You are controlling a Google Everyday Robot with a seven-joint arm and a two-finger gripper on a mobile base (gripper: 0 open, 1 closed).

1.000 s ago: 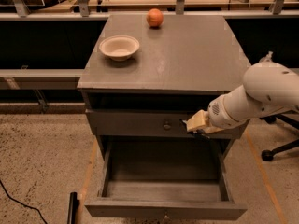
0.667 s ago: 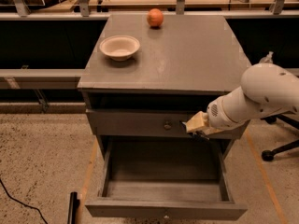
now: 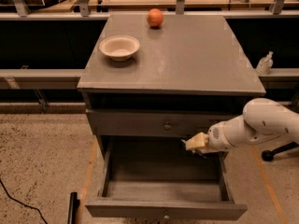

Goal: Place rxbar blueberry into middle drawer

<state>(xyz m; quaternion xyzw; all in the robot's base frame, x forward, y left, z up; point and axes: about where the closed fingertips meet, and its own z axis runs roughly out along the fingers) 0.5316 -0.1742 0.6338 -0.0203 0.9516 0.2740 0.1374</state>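
The grey cabinet point(image 3: 187, 64) has its middle drawer point(image 3: 163, 208) pulled out, its tray open from above. The white arm point(image 3: 266, 125) reaches in from the right, and the gripper point(image 3: 195, 143) has moved down in the last second, hovering over the tray's back right corner, close under the upper drawer front point(image 3: 140, 122). I cannot tell its grip; the rxbar blueberry shows dark at the fingers, so it is probably still held.

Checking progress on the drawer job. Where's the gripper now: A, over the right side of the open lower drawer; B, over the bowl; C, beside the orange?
A: the gripper hangs over the right side of the pulled-out middle drawer, below the upper drawer front, far from the bowl and orange on the cabinet top.
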